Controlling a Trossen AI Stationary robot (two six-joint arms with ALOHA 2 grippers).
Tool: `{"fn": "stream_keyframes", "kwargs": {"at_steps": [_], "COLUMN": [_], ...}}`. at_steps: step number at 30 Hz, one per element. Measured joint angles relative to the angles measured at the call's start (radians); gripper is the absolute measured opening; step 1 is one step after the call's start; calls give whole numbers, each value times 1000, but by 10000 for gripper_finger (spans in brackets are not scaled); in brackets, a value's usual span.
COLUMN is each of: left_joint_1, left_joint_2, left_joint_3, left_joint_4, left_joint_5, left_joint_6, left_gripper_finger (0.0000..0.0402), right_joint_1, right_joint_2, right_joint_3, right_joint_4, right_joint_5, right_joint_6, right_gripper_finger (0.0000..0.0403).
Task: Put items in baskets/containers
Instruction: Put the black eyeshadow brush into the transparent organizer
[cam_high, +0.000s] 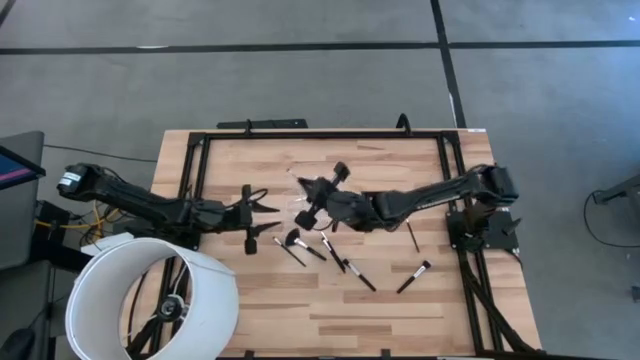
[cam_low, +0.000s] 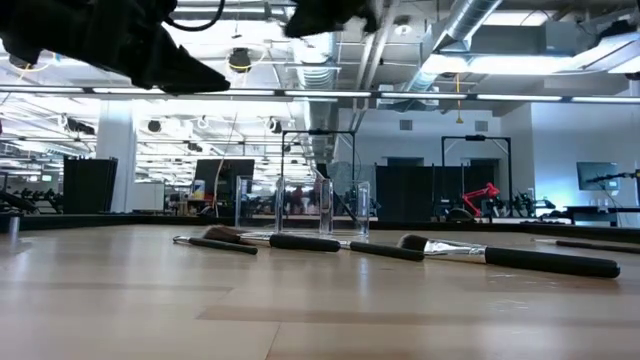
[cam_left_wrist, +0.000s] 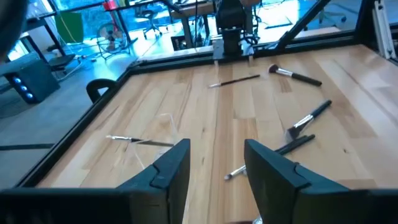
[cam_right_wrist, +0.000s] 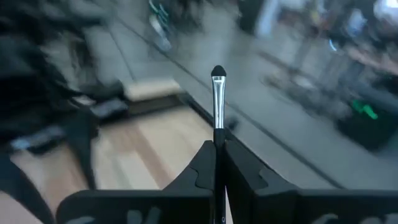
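Wooden desk (cam_high: 260, 310): pale planks inside a black frame.
Clear plastic holder (cam_low: 318, 207): stood mid-desk, behind the loose brushes (cam_low: 520, 258).
Right hand (cam_right_wrist: 217, 163): raised, pinching a black-handled, silver-ferruled makeup brush (cam_right_wrist: 217, 99) upright.
Left hand (cam_left_wrist: 214, 163): spread, empty, hovering well above the desk.
Step advice: probably lower the brush handle-first, centred over a compartment, releasing only once seated.
Writing: none readable.

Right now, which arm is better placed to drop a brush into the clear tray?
Right. The right gripper is shut on a thin black-handled, silver-ferruled makeup brush, raised over mid-table near the clear plastic tray. The left gripper is open and empty, so it would need to pick first.
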Motion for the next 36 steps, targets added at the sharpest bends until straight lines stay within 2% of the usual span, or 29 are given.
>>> {"fn": "stream_keyframes", "kwargs": {"at_steps": [3, 6, 9, 13, 22, 36], "left_joint_1": [6, 16, 24, 33, 37, 37], "left_joint_2": [15, 32, 46, 61, 63, 63], "left_joint_3": [0, 0, -1, -2, -2, -2], "left_joint_4": [-2, 0, -21, -29, -50, -53], "left_joint_5": [0, 0, 0, 0, 0, 3], "left_joint_6": [27, 28, 28, 31, 28, -6], "left_gripper_finger": [149, 149, 149, 149, 149, 149], "right_joint_1": [-40, -84, -124, -160, -193, -191], "right_joint_2": [27, 82, 179, 299, 412, 415], "right_joint_3": [-138, -257, -330, -356, -355, -355], "right_joint_4": [297, 545, 788, 1058, 1099, 1081], "right_joint_5": [-123, -148, -194, -265, -266, -268], "right_joint_6": [-65, -57, -70, -50, -12, -45], "right_gripper_finger": [5, 4, 4, 5, 17, 67]}}
